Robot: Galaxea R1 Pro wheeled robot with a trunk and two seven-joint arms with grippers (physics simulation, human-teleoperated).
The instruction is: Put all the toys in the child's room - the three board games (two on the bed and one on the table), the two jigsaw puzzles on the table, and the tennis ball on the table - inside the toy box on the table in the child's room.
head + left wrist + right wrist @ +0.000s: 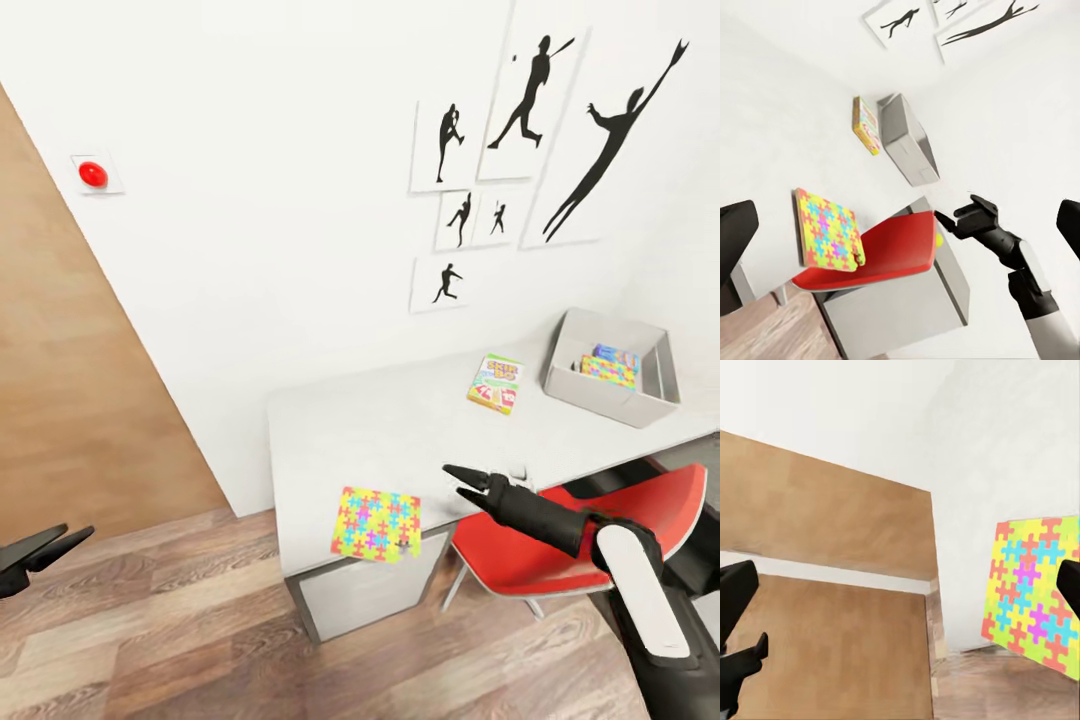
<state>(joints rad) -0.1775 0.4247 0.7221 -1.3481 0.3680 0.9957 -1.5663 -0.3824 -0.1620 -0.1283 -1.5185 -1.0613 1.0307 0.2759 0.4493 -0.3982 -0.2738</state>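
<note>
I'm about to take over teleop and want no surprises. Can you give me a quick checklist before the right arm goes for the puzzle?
1. Right gripper open and empty: ok, fingers spread, nothing between them.
2. Puzzle reachable: ok, it lies at the table's near edge, overhanging it slightly.
3. Gripper touching the puzzle: not ok, it hovers apart, beside it.
4. Toy box ready: ok, open top, with colourful boxes already inside.
5. Board game out of the way: ok, it lies apart, nearer the toy box.
6. Left gripper clear: ok, low over the floor, empty.
</note>
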